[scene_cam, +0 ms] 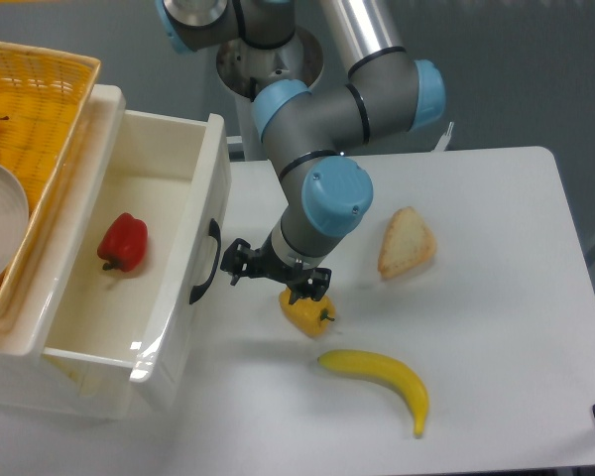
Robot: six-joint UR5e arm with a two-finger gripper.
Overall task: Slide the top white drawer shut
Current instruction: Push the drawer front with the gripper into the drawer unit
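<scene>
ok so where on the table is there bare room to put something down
Bare patches: the right side of the table, past the bread slice and banana, and the near edge left of the banana. It is crowded between the top white drawer and the yellow pepper, where the gripper sits.

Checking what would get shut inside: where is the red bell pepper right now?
The red bell pepper lies inside the open top white drawer at the camera view's left, on its floor, left of the curved black handle.
</scene>
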